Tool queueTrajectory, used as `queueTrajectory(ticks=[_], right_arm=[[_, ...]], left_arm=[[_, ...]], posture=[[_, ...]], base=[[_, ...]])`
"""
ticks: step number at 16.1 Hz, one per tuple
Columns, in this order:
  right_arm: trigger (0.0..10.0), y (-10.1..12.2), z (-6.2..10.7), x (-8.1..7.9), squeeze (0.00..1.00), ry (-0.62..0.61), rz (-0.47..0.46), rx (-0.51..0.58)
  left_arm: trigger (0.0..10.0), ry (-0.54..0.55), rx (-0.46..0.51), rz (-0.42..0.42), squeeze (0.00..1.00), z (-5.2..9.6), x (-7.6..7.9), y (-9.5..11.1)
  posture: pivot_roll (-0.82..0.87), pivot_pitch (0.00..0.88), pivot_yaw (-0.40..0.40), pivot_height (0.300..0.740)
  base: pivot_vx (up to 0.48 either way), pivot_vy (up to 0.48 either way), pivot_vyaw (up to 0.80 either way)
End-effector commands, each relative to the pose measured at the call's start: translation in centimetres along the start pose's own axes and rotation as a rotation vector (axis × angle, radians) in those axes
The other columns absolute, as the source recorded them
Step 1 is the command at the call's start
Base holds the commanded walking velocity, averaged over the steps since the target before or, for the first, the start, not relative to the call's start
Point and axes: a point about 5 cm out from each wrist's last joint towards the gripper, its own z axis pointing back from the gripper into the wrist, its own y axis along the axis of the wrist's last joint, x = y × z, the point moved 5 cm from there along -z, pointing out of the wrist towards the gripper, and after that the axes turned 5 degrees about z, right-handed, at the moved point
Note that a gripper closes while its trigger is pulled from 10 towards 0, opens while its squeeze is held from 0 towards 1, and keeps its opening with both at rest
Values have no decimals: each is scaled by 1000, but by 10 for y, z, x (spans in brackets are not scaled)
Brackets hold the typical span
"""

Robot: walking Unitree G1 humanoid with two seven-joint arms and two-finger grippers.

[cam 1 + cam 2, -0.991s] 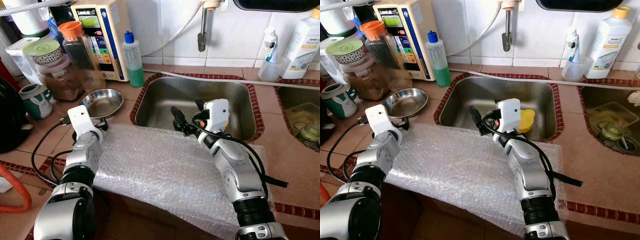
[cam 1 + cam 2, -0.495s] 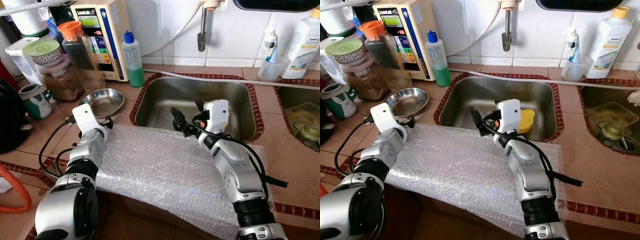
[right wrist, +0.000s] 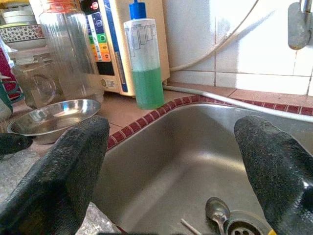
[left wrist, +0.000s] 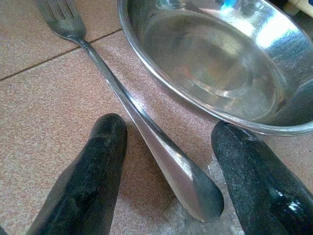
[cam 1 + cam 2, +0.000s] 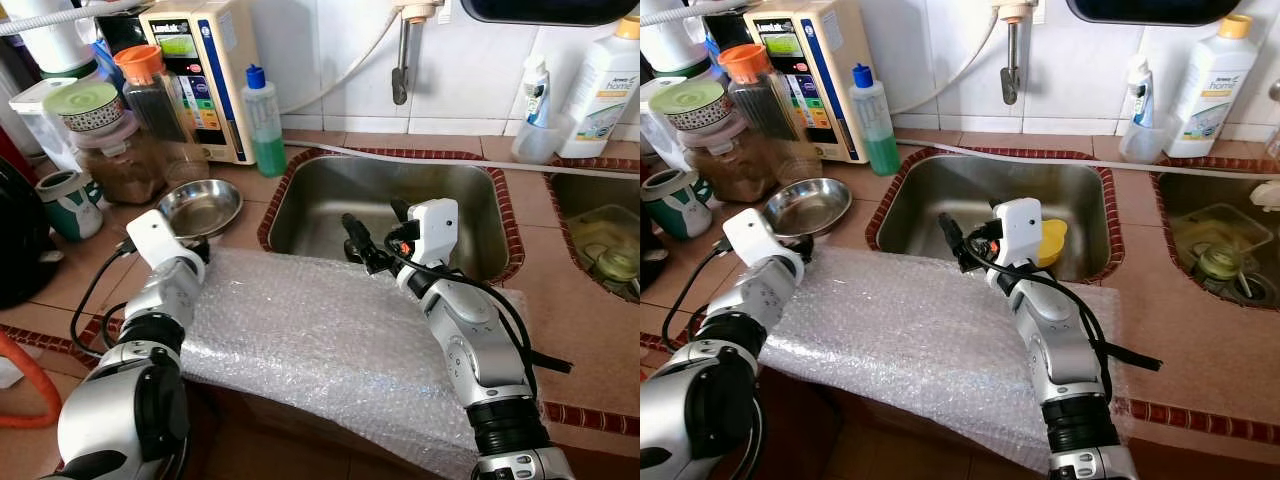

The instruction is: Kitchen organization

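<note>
Fork (image 4: 146, 122) lies flat on the counter, handle end right btwn the left gripper (image 4: 168, 161) fingers, which are spread, nothing held yet. Bowl (image 4: 215, 63) sits just beyond. Probably thin, stiff, slippery steel, so pinch mid-handle. Right gripper (image 3: 171, 161) hangs spread over the sink (image 3: 166, 161).

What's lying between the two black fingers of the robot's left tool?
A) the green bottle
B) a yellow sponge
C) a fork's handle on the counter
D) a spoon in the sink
C: the left wrist view shows the fork lying on the tiled counter beside the steel bowl, its handle end between the open fingers of the left tool.
</note>
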Motion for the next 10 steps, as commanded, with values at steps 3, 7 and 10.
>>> queueTrajectory(ticks=[3, 7, 10], right_arm=[[10000, 1, -1, -4, 1000, 7, -7, -1], [10000, 1, 0, -3, 1000, 2, -6, -2], [10000, 0, 0, -3, 1000, 0, -5, -4]], left_arm=[[0, 72, -56, 13, 0, -1, -22, -13], [0, 68, -53, -4, 0, -1, -21, -11], [0, 60, -49, -34, 0, -1, -20, -10]], posture=[[-12, 5, 117, 740], [-13, 8, 121, 740], [-9, 6, 123, 740]], base=[[0, 0, 0], [0, 0, 0], [0, 0, 0]])
